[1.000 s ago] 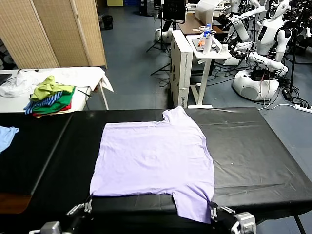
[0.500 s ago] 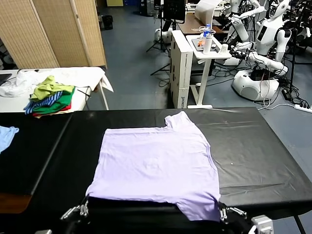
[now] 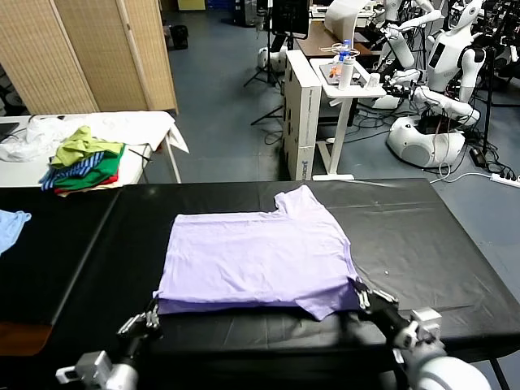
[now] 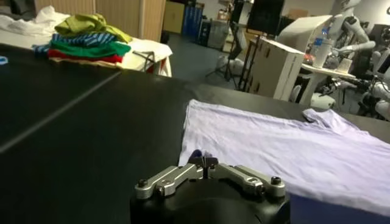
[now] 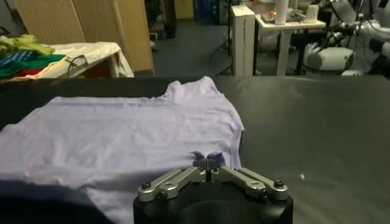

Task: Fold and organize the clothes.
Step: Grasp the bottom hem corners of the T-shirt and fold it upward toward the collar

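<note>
Both grippers pinch the near side edge of the lavender T-shirt (image 3: 258,256) on the black desk (image 3: 422,244): left gripper (image 3: 153,317) clamped on the left corner, right gripper (image 3: 361,292) on the right, apparently lifting the near edge together so the side stays level for a fold toward the far side.
</note>
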